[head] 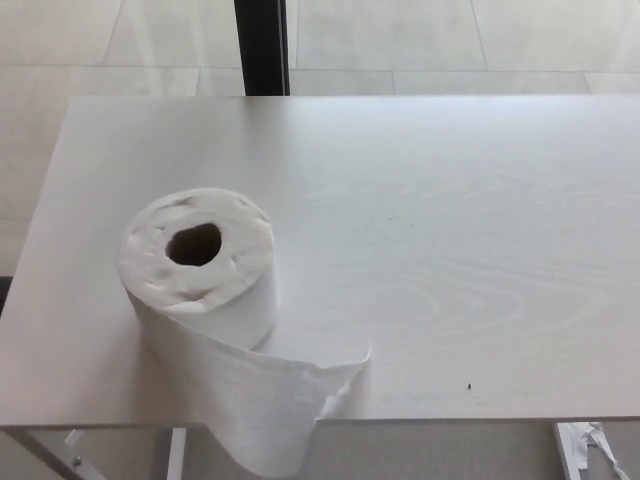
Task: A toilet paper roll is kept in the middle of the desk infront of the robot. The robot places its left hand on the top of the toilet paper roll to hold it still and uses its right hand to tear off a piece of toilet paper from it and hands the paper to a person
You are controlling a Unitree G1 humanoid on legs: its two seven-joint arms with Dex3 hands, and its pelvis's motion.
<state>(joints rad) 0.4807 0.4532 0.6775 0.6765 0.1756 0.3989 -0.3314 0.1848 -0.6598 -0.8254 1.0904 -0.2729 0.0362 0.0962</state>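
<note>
The toilet paper roll (197, 262) stood upright on its end on the desk (450, 250), its hollow core facing up, left of the desk's middle and close to the near edge. From the roll's base a loose tail of paper (265, 405) ran toward the near edge and hung over it, the far corner of that sheet looking ragged. Neither of the robot's hands was in view, so the state of their fingers could not be told. The roll looked light and soft, likely to slide or tip if the tail were pulled with nothing pressing down on its top; the flat top around the core seemed the place to bear down, and the hanging tail the part to pinch. The paper itself would probably tear easily. The desk was pale, smooth, wood-grained; beyond the roll lay a light tiled floor (420, 35) and a dark upright post (262, 45).
</note>
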